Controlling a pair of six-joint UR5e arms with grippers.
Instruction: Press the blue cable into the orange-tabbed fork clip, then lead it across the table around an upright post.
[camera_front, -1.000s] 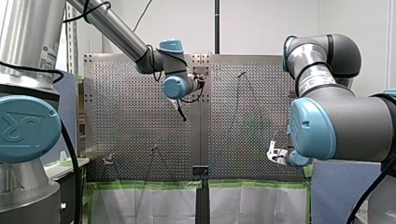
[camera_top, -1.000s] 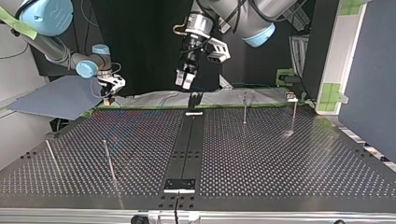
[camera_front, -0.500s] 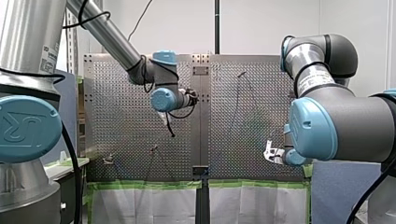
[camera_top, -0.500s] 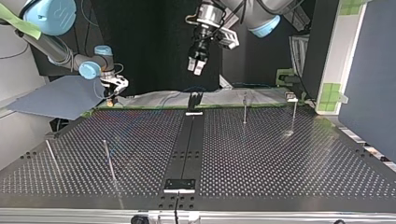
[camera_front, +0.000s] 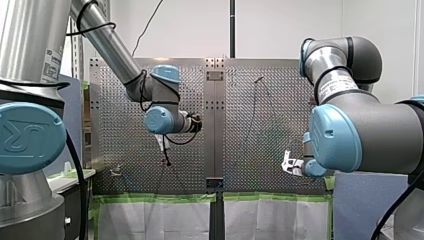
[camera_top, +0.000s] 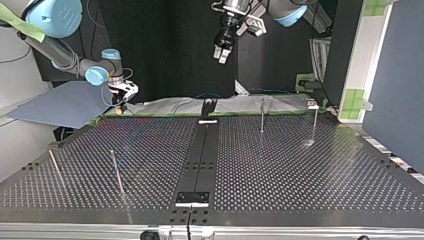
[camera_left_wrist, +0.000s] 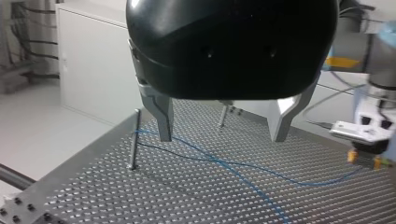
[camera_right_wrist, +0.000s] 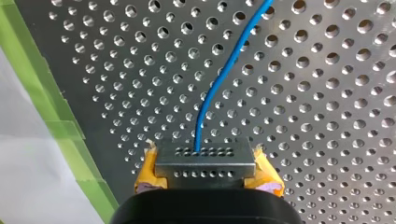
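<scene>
My right pincer (camera_right_wrist: 205, 161) is squeezed together on the blue cable (camera_right_wrist: 211, 88). Its yellow pads (camera_right_wrist: 148, 170) stick out on both sides. The cable comes out from the middle, right at the tips. This pincer is low down, close to the table (camera_right_wrist: 327, 116), near the edge with the green tape (camera_right_wrist: 56, 116). From there the cable runs away over the little holes in the table.

My left pincer (camera_left_wrist: 222, 137) has its two metal fingers (camera_left_wrist: 163, 116) wide apart, and there is nothing between them. It hangs high over the table and touches nothing. Under it, the blue cable lies on the table in a long thin line with a soft bend. The cable goes on toward my right pincer, which sits off to one side, low by the table.

In the left wrist view a thin post (camera_left_wrist: 135, 140) stands straight up beside one finger, near the table's edge. The cable reaches close to it, but I cannot tell if they touch. A second post (camera_left_wrist: 223, 119) stands further off, seen between the fingers.

In the top view my left pincer is up near the middle. My right pincer is at the table's far left corner.
</scene>
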